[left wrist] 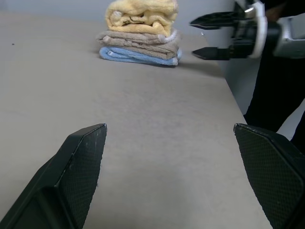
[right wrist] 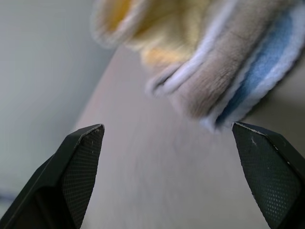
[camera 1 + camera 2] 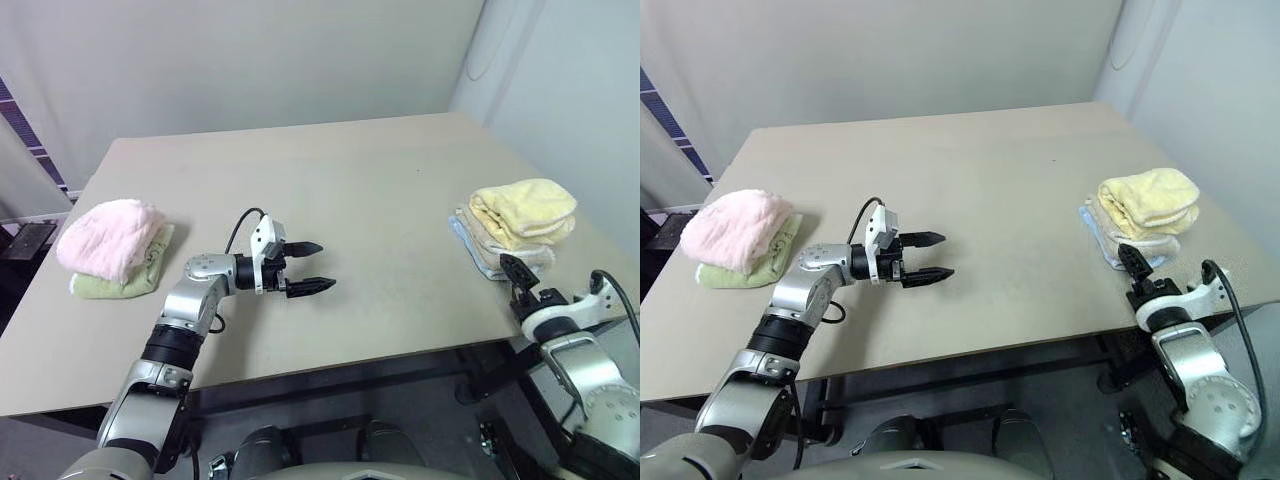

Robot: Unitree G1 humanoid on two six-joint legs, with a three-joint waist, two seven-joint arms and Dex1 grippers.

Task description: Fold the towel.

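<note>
— At the right edge of the head view, is that the towel [image 3: 523, 211]?

— Yes, the pale yellow one, folded into a thick bundle on top of a beige folded towel [image 3: 492, 248] with a blue one [image 3: 459, 232] under it. Judging by that, the folding looks done and the towel stacked; I see nothing left but drawing the arms away.

— And the hands there?

— The right gripper [image 3: 515, 274] sits in the lower right, just below the stack and apart from it, fingers spread, holding nothing. The left gripper [image 3: 306, 266] is at centre left over the bare table [image 3: 380, 180], well apart from the towel, jaws wide and empty. A fluffy pink towel [image 3: 110, 236] lies on a green one [image 3: 115, 284] at far left, untouched.

— The left wrist view?

— The yellow bundle [image 1: 142, 15] is at the top centre on its beige and blue layers; the two black fingers [image 1: 76, 171] stand wide at the bottom corners, far from it. The right gripper [image 1: 209, 37] shows at upper right, beside the stack, open.

— The right wrist view?

— The stack fills the upper right, the yellow towel [image 2: 157, 28] uppermost on the left of it, blurred. The fingers [image 2: 71, 176] are wide at the bottom corners, near the stack but clear of it.
</note>
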